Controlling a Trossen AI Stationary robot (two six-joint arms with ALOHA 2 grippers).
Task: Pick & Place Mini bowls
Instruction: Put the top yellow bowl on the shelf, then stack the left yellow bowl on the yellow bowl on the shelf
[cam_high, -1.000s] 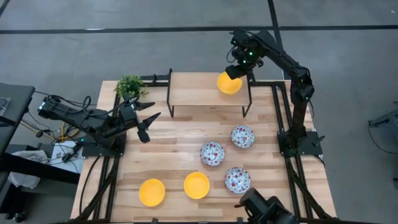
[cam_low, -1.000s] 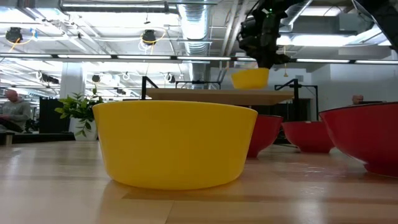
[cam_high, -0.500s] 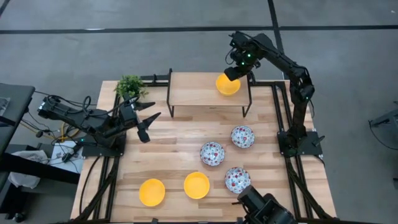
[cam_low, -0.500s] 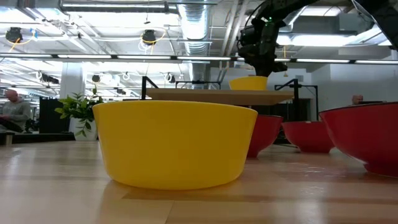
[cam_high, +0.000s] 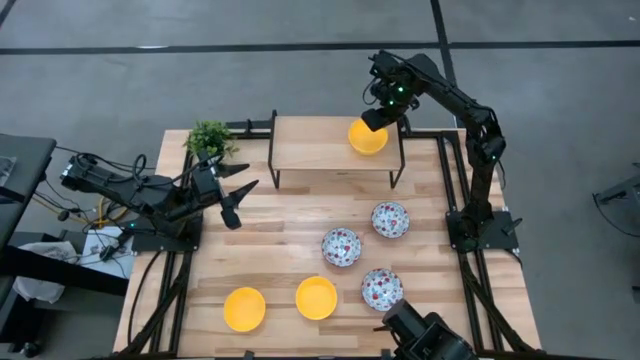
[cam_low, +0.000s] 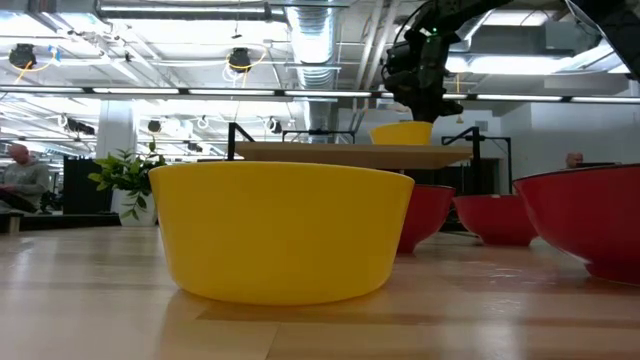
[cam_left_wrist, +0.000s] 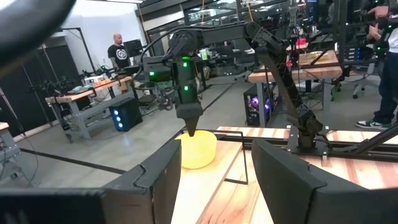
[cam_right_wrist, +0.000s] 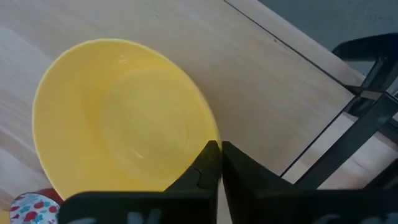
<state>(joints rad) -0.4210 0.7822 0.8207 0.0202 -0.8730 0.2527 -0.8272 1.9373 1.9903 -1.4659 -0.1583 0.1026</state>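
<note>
The right gripper (cam_high: 375, 117), fingers pinched on the rim of the yellow bowl (cam_high: 368, 136), is setting it on the raised shelf's (cam_high: 310, 145) right end, and next should let go, while the left gripper (cam_high: 232, 195) waits open by the tabletop's left edge

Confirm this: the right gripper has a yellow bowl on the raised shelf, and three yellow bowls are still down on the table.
Not quite. The high view shows two yellow bowls on the table, not three. The rest stands: the right gripper is at the rim of a yellow bowl on the raised shelf.
</note>
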